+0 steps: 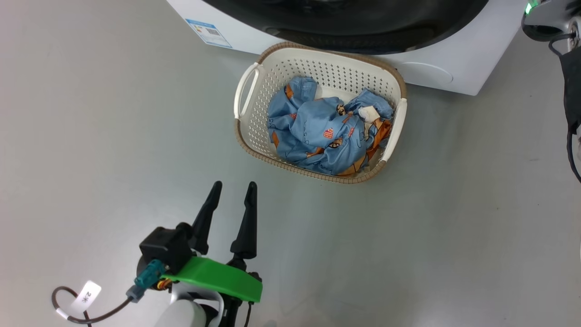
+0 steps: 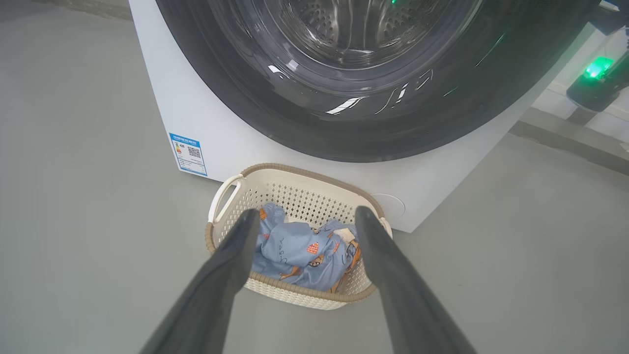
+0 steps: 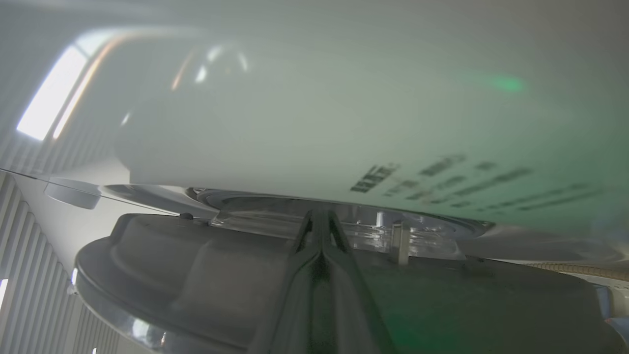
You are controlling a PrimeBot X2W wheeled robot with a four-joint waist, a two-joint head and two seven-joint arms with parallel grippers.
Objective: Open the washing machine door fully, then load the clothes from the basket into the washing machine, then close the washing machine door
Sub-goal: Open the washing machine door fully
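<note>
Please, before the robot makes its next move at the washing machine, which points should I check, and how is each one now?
1. Door fully open: not ok, it covers the drum.
2. Right gripper at the door's edge, fingers shut: ok.
3. Left gripper open, clear of the basket: ok.
4. Clothes all inside the basket: ok.
5. Basket clear of the door's swing: cannot tell.

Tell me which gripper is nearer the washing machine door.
Right. The right gripper, shut, lies at the dark rim of the washing machine door; the left gripper, open, hangs over the floor short of the basket, which sits between it and the door.
</note>
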